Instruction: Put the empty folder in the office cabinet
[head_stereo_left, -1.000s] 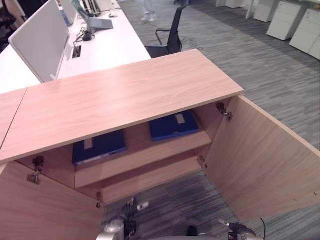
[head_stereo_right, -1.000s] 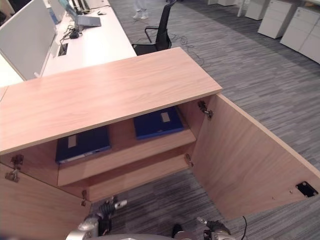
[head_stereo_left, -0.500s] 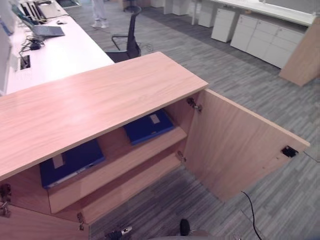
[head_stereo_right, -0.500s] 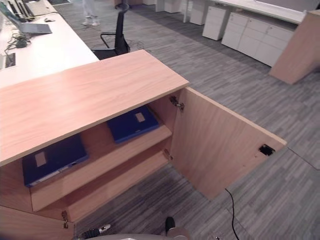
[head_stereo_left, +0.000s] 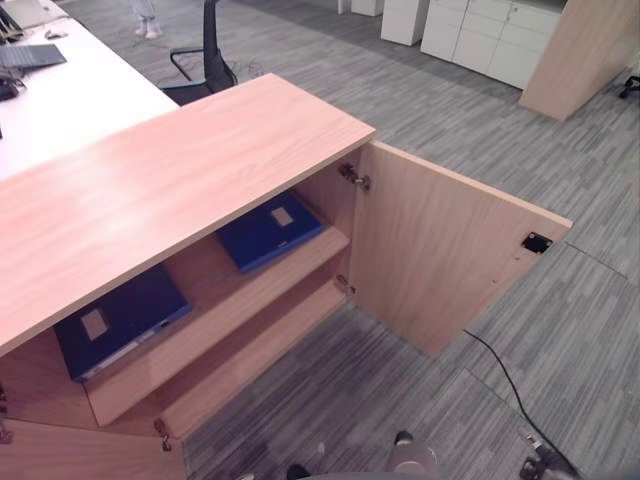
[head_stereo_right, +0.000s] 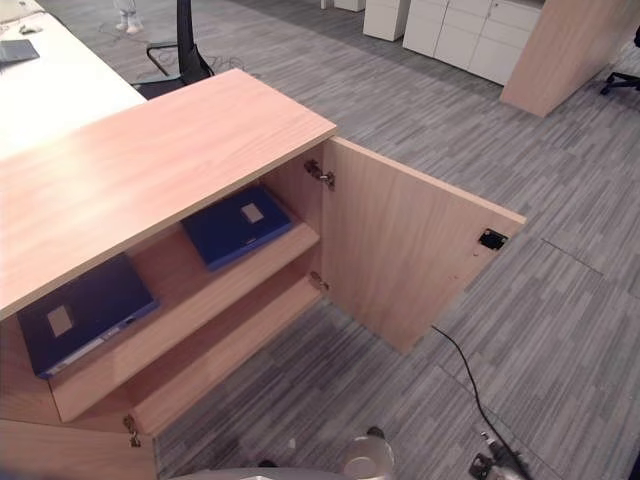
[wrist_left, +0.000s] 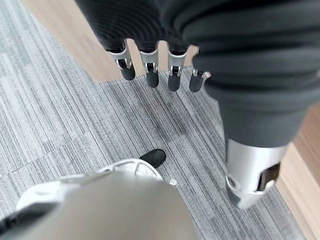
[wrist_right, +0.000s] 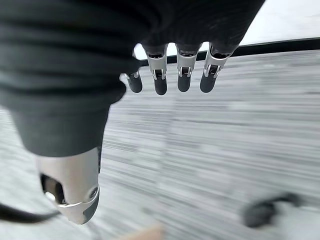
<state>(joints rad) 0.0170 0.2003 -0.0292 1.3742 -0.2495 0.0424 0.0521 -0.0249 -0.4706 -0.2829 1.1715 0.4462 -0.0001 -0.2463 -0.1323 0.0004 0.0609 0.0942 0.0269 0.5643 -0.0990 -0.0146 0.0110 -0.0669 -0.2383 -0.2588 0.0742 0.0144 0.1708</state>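
Wooden office cabinet (head_stereo_left: 180, 170) with a wide flat top, right door (head_stereo_left: 440, 250) swung wide open. Upper shelf (head_stereo_left: 215, 320) inside, with a lower shelf (head_stereo_left: 250, 365) under it. Two dark blue folders lying flat on the upper shelf, well apart. Left blue folder (head_stereo_left: 120, 318) near the front edge, with a pale label on its cover. Right blue folder (head_stereo_left: 270, 230) further back, close to the right door's hinges, with a pale label too. Cannot tell which one is the empty one. Nothing to see on the lower shelf.

Left hand (wrist_left: 200, 45) hanging over the grey striped carpet (head_stereo_left: 470, 110), with a strip of the wooden cabinet past its fingers (wrist_left: 150, 70). Fingers straight and loose, thumb apart, holding nothing. Right hand (wrist_right: 100, 55) also over the carpet, fingers (wrist_right: 182, 75) straight and loose, thumb apart, holding nothing. Both hands well away from the folders.

White tabletop (head_stereo_left: 60, 90) behind the cabinet on the left. Black office chair (head_stereo_left: 205, 60) beside it. A person's legs and pale shoes (head_stereo_left: 145, 20) far back. White drawer units (head_stereo_left: 480, 35) along the far right side, beside a slanted wooden panel (head_stereo_left: 580, 50).
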